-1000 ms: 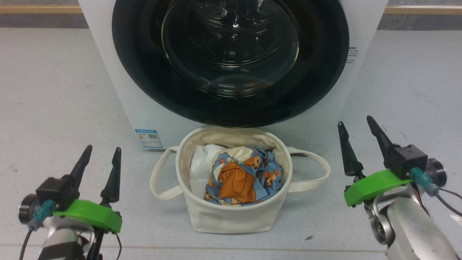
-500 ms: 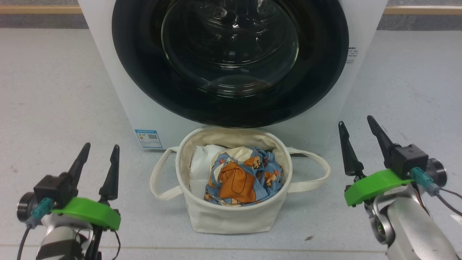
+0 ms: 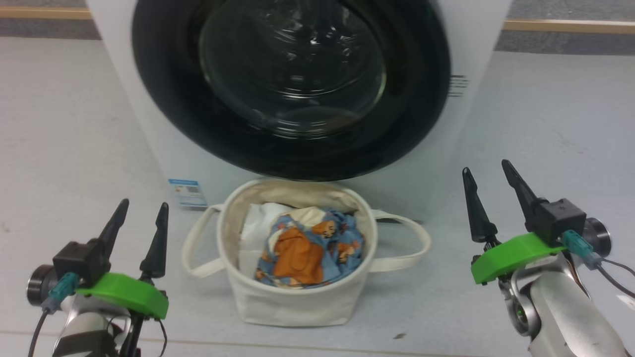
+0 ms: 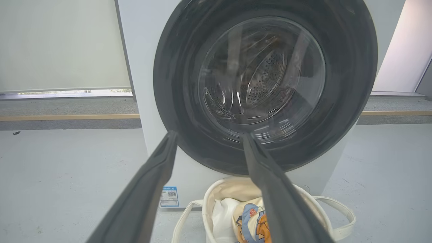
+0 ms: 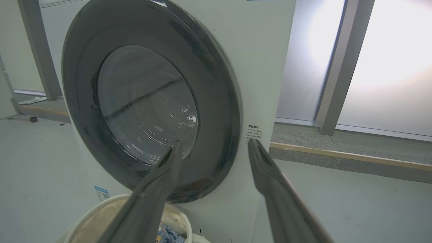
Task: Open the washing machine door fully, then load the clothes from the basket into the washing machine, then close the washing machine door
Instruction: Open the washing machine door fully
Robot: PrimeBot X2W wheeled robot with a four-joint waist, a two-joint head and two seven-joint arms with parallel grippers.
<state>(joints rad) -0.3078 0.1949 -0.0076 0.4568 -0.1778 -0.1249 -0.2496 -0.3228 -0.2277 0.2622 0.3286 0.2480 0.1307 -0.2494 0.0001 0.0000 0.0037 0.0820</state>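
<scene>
Starting from zero, as I judge it: all three steps are left to do. Dead ahead is the washing machine [image 3: 149, 144], and the washing machine door [image 3: 291, 74] sits flush against its front, shut, so opening comes first. Through the glass I can't make out any laundry in the drum. On the floor at the foot of the machine, just under the door's lower rim, is the basket [image 3: 292, 307]. All the clothes [image 3: 307, 250], the blue bear print, are inside it beside a white bundle [image 3: 250, 233]. My left pincer [image 3: 144, 204] and right pincer [image 3: 485, 166] are both spread wide and empty. They hover short of the machine, one either side of the basket, touching nothing.
</scene>
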